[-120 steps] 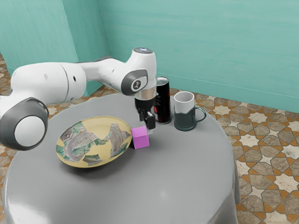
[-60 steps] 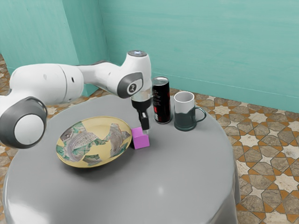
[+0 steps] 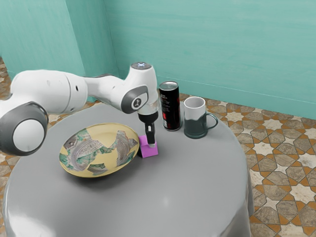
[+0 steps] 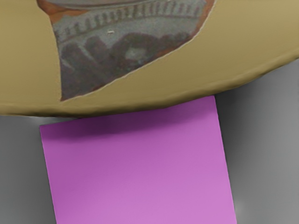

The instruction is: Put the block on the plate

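Just beside plate (image 3: 106,150), pink blk (image 3: 148,151) sits on tbl (image 3: 197,187).

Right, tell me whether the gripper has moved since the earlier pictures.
Yes: the gripper has moved lower and toward the exterior view's left, away from the black can.

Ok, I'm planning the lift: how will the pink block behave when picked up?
The block looks stiff: its edges are straight and crisp. Flat faces make rolling unlikely. Close by the plate, it may rub the rim while rising.

The block (image 3: 150,151) is plain pink-purple; the yellow plate (image 3: 107,168) bears grey, green and brown patches.
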